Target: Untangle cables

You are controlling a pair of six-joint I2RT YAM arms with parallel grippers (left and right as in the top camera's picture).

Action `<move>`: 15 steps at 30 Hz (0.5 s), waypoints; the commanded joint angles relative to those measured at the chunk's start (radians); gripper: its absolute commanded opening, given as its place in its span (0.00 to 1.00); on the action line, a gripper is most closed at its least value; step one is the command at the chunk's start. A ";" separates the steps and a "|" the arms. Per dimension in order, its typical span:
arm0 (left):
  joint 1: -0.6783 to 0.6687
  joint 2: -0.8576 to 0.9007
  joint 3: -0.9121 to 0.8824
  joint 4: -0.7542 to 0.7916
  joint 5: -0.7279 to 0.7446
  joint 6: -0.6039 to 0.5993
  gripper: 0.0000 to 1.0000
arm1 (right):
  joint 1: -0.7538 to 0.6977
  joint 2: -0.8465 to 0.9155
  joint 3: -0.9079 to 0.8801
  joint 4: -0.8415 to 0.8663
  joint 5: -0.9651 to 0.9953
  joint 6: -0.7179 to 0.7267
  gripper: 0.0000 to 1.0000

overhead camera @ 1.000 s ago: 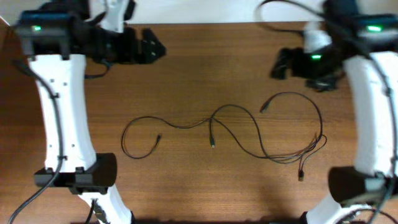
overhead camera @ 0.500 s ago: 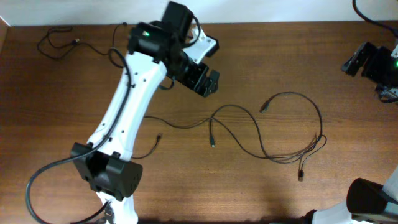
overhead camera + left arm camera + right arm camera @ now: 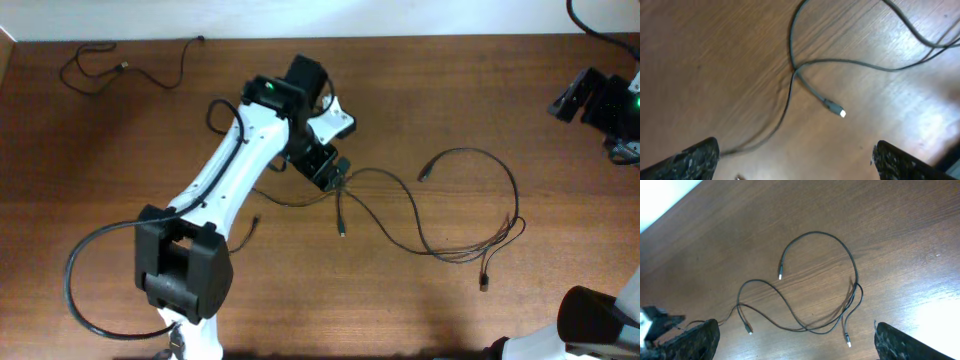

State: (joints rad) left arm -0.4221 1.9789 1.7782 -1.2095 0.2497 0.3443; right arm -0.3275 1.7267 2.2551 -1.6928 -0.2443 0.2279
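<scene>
- L gripper (image 3: 328, 165): jaws wide apart, nothing held. Comes down towards the crossing (image 3: 794, 70) of the cables (image 3: 341, 212), mid table (image 3: 100, 200).
- R gripper (image 3: 585, 98): also spread, empty, at far corner, well apart from cables.
- Risk: closing on the crossing catches both strands; a pull then drags the lot and tightens the snarl (image 3: 505, 232) at R end.
- Risk: cord thin, flat on wood; fingers may scrape or miss.
- Risk: plug (image 3: 836, 108) may snag a loop.

A brown wood-grain table (image 3: 90, 160) fills the view — a pale wall (image 3: 420, 15) edges its far side.
</scene>
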 commanded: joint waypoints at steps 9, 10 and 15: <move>-0.010 0.011 -0.204 0.291 -0.004 0.346 0.98 | -0.001 -0.002 0.008 -0.006 0.013 -0.003 0.98; -0.010 0.013 -0.217 0.314 -0.004 0.357 0.98 | -0.001 -0.002 0.008 -0.006 0.013 -0.004 0.98; -0.007 0.039 -0.241 0.341 -0.008 0.358 0.99 | -0.001 -0.002 0.008 -0.006 0.013 -0.003 0.98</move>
State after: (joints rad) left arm -0.4309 1.9808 1.5539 -0.8738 0.2481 0.6601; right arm -0.3275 1.7267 2.2551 -1.6928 -0.2443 0.2287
